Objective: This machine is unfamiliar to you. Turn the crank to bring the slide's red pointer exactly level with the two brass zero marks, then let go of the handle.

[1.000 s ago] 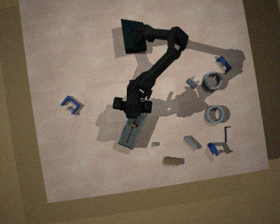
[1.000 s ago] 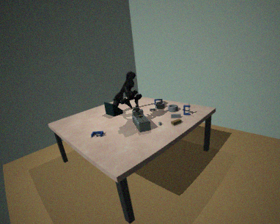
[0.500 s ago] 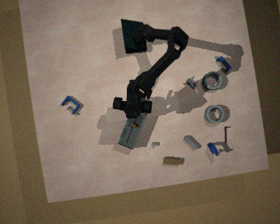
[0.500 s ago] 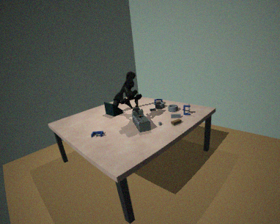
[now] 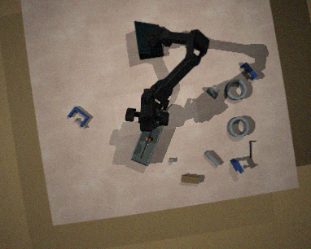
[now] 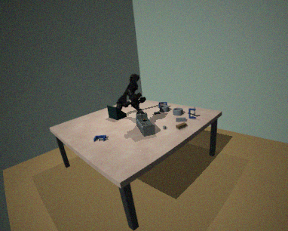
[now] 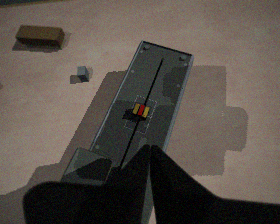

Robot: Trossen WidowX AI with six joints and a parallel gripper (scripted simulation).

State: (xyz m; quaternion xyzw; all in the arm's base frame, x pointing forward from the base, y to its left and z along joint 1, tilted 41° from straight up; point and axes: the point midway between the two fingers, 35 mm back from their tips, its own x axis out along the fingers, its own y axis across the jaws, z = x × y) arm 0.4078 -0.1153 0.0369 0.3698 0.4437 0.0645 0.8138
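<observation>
Gripper [image 5: 149, 127] [image 6: 140, 110] [image 7: 149, 150]: hovering over the near part of the machine in the wrist view, jaws pressing together with nothing between them.
Machine [image 5: 141, 152] [image 6: 145, 127] [image 7: 158, 80]: resting on the table [image 5: 91, 183] [image 6: 103, 158] [image 7: 251, 30], lying partly beneath the gripper in the top view.
Red pointer [image 7: 141, 110]: sitting between two brass marks [image 7: 136, 108] on the machine's top, looking about level with both; exact alignment being too small to tell.
Crank: hiding among the dark shapes, its position being impossible to tell.
Small cube [image 5: 172, 160] [image 6: 164, 127] [image 7: 82, 74]: lying near the machine, apart from it.
Brown block [image 5: 191, 178] [image 6: 182, 125] [image 7: 40, 36]: lying farther off, beyond the small cube.
</observation>
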